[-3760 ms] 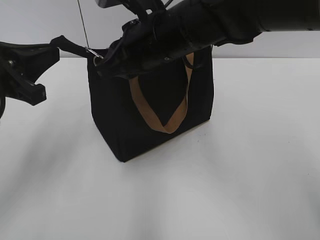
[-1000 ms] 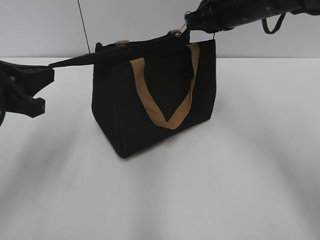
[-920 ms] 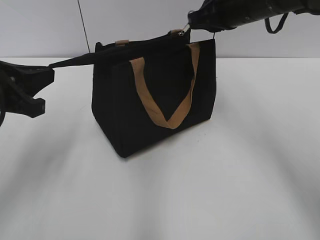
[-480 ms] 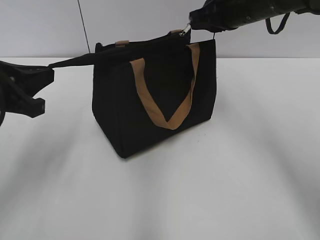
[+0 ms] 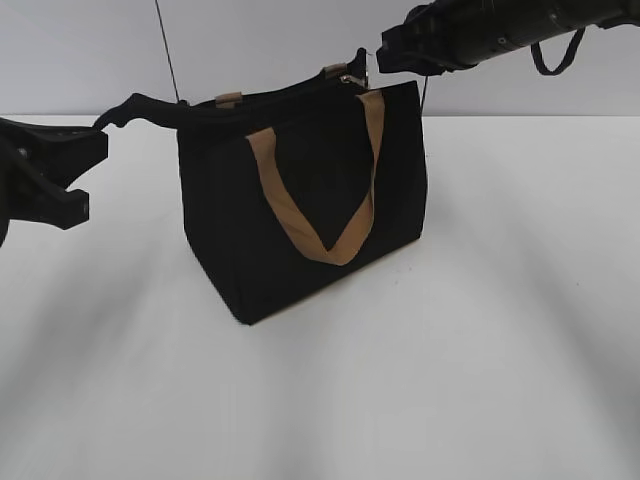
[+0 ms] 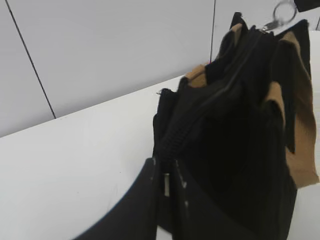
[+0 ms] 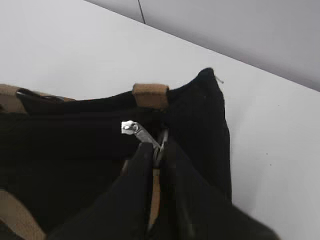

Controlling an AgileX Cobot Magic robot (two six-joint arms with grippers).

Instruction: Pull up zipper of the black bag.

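The black bag (image 5: 300, 200) stands upright in mid-table with its tan handle hanging down the front. Its zipper (image 5: 290, 95) runs along the top edge, and the silver pull tab (image 5: 349, 78) is at the right end. My right gripper (image 5: 378, 58) is opening at the pull's ring, seen in the right wrist view (image 7: 159, 146) just past the silver slider (image 7: 131, 127). My left gripper (image 5: 100, 125) is shut on the bag's black fabric tail at the left end, seen in the left wrist view (image 6: 167, 172). The tail sags in a curve.
The bag stands on a white table (image 5: 500, 350) with open surface in front and to the right. A grey wall (image 5: 260, 40) stands behind, with a thin dark vertical line (image 5: 166, 50) on it. The left arm's body (image 5: 40, 180) sits low at the left edge.
The fabric tail between my left gripper and the bag was taut and straight; now it is slack and curved. The bag's top has shifted a little left. Earlier still, the right arm lay across the bag's top.
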